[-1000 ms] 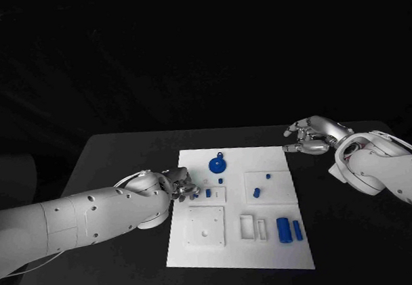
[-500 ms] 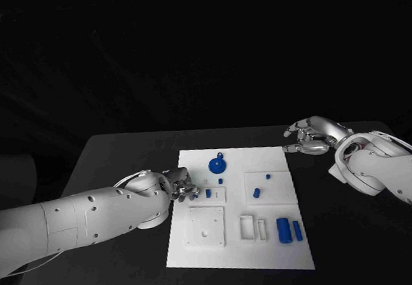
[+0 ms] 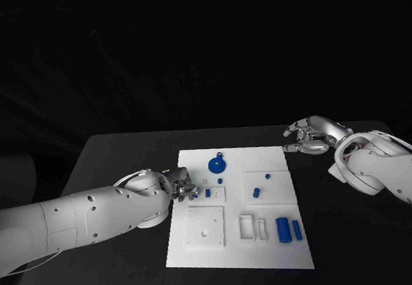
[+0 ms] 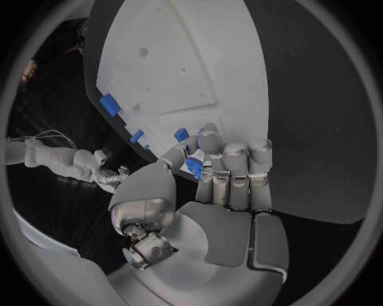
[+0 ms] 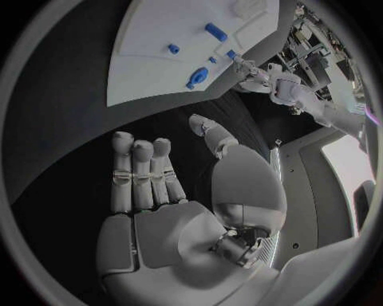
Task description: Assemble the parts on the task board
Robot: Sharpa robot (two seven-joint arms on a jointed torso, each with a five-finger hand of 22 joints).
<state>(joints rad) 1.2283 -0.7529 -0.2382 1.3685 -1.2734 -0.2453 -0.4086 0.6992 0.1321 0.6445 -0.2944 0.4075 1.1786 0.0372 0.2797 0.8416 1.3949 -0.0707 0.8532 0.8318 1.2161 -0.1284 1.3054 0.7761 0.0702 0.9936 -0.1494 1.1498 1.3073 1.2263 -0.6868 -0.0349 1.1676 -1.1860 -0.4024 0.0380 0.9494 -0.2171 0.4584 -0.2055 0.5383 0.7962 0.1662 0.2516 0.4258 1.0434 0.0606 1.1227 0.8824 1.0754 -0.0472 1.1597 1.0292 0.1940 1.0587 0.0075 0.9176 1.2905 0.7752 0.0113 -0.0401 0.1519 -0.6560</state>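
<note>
**Left hand pinches one blue part at the board's left edge**

Nearest on the flat white task board [image 3: 239,258] lie two blue cylinders [image 3: 284,230], side by side near its right edge. Farther back lie a blue peg [image 3: 256,193], a tiny blue piece [image 3: 220,180] and one round blue disc [image 3: 217,163]. The silver left hand [image 3: 178,184] pinches a small blue block [image 4: 194,166] between thumb and fingers. Beyond the board's far right corner, the silver right hand [image 3: 311,136] hovers with fingers apart, holding nothing. Nothing has moved since the earlier frames.
</note>
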